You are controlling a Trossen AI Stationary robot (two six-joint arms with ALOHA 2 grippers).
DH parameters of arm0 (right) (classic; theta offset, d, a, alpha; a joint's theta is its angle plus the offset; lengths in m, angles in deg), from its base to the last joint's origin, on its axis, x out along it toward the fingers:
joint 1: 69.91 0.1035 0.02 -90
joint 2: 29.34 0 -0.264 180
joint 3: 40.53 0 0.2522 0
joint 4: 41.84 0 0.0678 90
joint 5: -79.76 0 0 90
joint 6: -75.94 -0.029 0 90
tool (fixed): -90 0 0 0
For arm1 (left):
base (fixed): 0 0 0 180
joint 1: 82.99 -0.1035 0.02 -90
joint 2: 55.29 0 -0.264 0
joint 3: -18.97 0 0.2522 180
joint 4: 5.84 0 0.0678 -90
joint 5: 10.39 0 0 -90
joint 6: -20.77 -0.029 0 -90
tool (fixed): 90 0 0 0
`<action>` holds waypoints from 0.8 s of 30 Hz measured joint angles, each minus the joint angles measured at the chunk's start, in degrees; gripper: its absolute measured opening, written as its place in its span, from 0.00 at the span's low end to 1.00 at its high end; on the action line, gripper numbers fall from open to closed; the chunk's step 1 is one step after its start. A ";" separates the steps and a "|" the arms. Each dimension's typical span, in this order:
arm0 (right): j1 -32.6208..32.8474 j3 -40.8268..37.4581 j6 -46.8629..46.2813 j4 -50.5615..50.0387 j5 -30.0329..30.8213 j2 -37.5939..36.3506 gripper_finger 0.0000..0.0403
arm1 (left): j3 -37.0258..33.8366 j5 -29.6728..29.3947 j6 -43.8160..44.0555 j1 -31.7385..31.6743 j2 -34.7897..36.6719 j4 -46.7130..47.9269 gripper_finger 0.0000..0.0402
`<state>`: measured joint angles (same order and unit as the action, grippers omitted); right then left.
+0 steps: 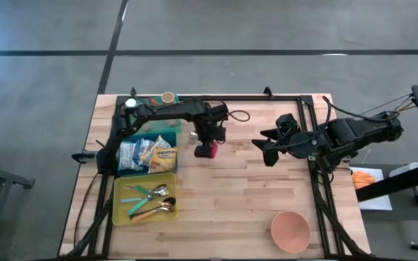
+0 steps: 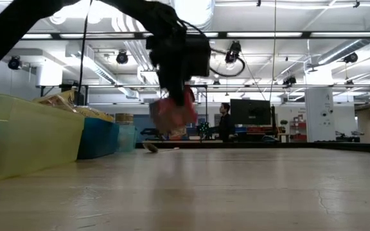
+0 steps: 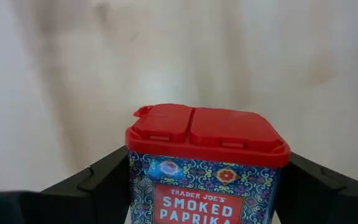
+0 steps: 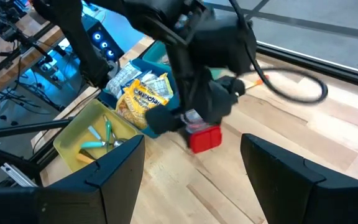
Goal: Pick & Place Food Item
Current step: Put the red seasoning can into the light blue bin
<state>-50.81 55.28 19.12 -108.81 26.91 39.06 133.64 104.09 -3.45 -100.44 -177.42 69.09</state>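
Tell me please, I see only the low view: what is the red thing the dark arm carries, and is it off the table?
Observer: It is a smoked paprika tin with a red lid; the left wrist view shows its label. The left gripper holds it by its sides, off the wood.
Operator: Where is the other arm?
Observer: The right gripper waits open, apart from the tin, on the table's right half in the high view.
Operator: Is any container free for the tin?
Observer: A pink bowl stands near the front right corner. Snack packets fill the blue bin.
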 joint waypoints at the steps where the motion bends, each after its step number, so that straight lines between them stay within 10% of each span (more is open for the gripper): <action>1: 0.00 -0.01 0.02 0.00 0.00 0.00 0.65 | 0.00 3.16 2.41 0.00 0.98 -0.18 0.75; 8: -0.01 -0.01 0.01 -0.02 0.00 0.00 0.65 | 0.00 22.58 17.78 0.22 7.21 -6.46 0.75; 14: -0.06 0.02 3.47 2.94 6.49 -0.01 0.65 | 0.00 24.04 26.06 0.96 12.38 -12.40 0.75; 24: -0.03 0.02 1.78 10.78 11.20 -0.02 0.65 | 0.00 -1.32 45.86 0.61 18.61 -21.65 0.75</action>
<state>-50.84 55.30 20.91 -98.03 38.11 39.04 133.64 102.77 42.40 -99.83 -158.81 47.44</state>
